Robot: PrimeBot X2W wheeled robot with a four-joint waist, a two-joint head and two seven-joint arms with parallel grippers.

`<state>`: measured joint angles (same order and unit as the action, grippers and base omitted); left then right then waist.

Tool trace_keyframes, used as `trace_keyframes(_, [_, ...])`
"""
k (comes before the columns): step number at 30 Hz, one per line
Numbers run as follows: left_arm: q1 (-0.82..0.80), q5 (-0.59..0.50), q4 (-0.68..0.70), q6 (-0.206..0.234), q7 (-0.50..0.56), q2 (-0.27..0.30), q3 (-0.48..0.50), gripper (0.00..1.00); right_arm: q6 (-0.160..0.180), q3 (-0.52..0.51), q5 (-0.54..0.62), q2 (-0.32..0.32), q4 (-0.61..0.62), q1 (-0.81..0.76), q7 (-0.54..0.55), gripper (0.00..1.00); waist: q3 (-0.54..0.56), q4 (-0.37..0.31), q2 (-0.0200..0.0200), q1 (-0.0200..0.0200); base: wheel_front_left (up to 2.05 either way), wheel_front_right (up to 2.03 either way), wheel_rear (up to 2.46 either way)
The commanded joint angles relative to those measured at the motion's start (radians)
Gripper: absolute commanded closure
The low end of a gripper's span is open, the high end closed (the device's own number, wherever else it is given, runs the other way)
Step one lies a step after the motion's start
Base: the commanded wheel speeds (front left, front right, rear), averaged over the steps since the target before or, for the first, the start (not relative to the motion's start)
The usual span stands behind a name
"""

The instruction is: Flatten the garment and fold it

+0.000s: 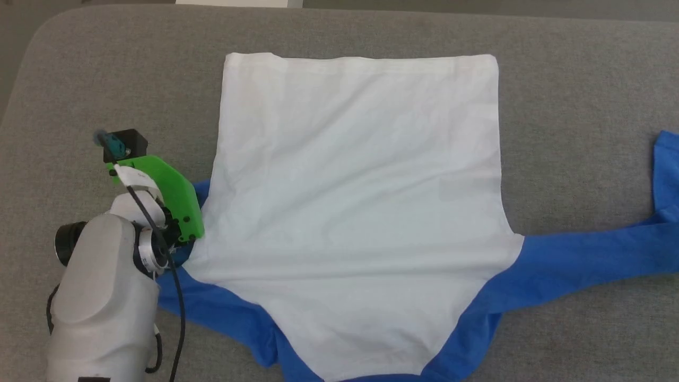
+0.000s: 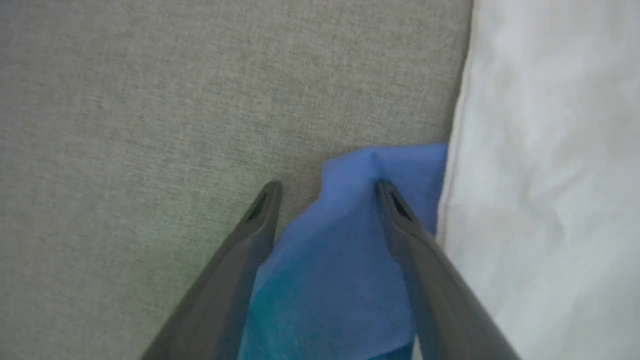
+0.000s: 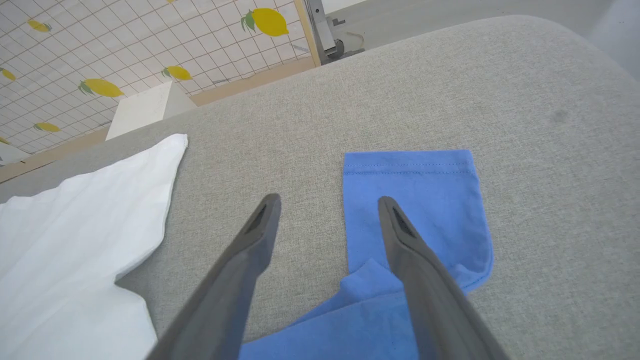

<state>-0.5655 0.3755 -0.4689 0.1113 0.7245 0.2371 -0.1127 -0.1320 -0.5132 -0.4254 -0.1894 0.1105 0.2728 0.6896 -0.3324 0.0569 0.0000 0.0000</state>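
The garment [image 1: 360, 201] lies spread on the grey padded surface [image 1: 583, 79], its white body flat and its hem at the far side. One blue sleeve [image 1: 583, 254] stretches out to the right, and its cuff [image 3: 415, 200] lies flat under my right gripper [image 3: 325, 202], which is open and hovers above it. The other blue sleeve [image 2: 350, 240] is bunched beside the white body's left edge. My left gripper [image 2: 325, 190] stands open over that fold, fingers apart on either side of the blue cloth. In the head view my left arm's green mount [image 1: 170, 196] covers the fingers.
The grey surface has a rounded corner at the far left [image 1: 48, 37]. Beyond its edge, the right wrist view shows a lemon-patterned tiled wall [image 3: 100, 50], a white box [image 3: 145, 105] and a metal stand [image 3: 325, 30].
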Motion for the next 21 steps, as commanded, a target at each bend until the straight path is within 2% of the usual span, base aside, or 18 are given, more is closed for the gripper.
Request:
trace_keyframes(1, [0.028, 0.033, -0.029, 0.001, 0.014, -0.036, -0.005, 0.93, 0.001, 0.001, -0.005, 0.000, 0.004, 0.016, -0.007, 0.00, -0.005, 0.001, 0.0000, 0.0000, 0.00, 0.00, 0.00])
trace_keyframes(2, [0.028, 0.040, -0.030, 0.000, 0.013, -0.039, -0.002, 1.00, 0.001, 0.004, -0.004, 0.001, 0.003, 0.017, -0.008, 0.00, -0.005, 0.003, 0.0000, 0.0000, 0.00, 0.00, 0.00])
trace_keyframes(6, [0.027, 0.061, -0.008, 0.014, -0.054, -0.052, 0.030, 1.00, 0.001, 0.015, -0.001, 0.004, -0.003, 0.020, -0.008, 0.00, 0.002, 0.018, 0.0000, 0.0000, 0.00, 0.00, 0.00])
trace_keyframes(14, [0.073, 0.147, 0.077, 0.073, -0.274, -0.074, 0.193, 1.00, 0.001, 0.031, 0.005, 0.010, -0.020, 0.010, -0.013, 0.00, 0.043, 0.054, 0.0000, 0.0000, 0.00, 0.00, 0.00])
trace_keyframes(21, [0.194, 0.197, 0.119, 0.139, -0.371, -0.080, 0.321, 1.00, 0.001, 0.041, 0.010, 0.016, -0.032, -0.006, -0.014, 0.00, 0.085, 0.077, 0.0000, 0.0000, 0.00, 0.00, 0.00])
